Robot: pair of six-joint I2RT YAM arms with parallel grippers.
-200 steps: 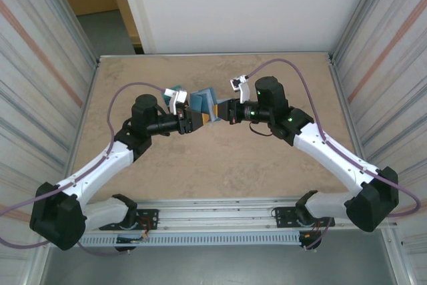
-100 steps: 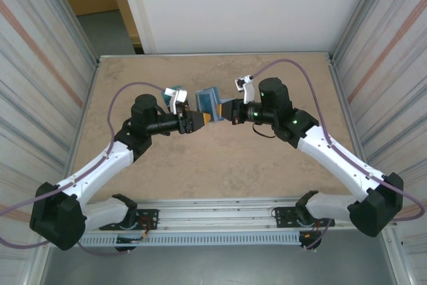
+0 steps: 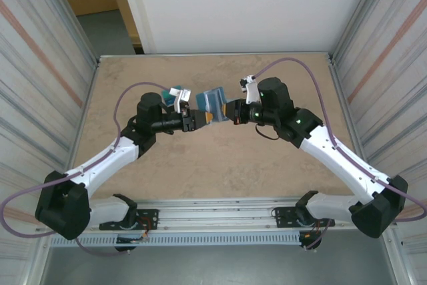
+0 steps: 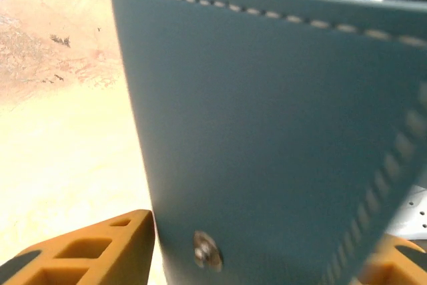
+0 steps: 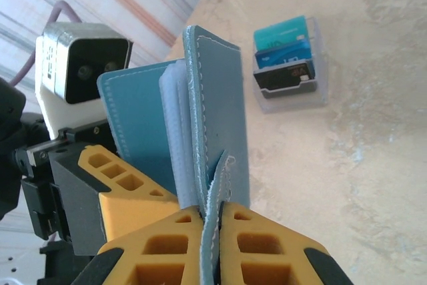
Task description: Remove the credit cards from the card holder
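The card holder [image 3: 213, 100] is held upright off the table [image 3: 220, 165], toward 12 o'clock of its middle. The right end effector [image 5: 212, 215], at 3 o'clock, is clamped on one flap. The left end effector [image 3: 199, 119] straddles the other panel (gripping or not, I cannot tell). The credit cards [image 5: 285, 50] sit in a clear tray [image 5: 293, 101] at the holder's 9 o'clock.

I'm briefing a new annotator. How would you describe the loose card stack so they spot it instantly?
On the tan table, look just past the left gripper. A small stack of cards stands in a clear tray there, teal, blue and black, unlike the slate-blue card holder held upright nearby.
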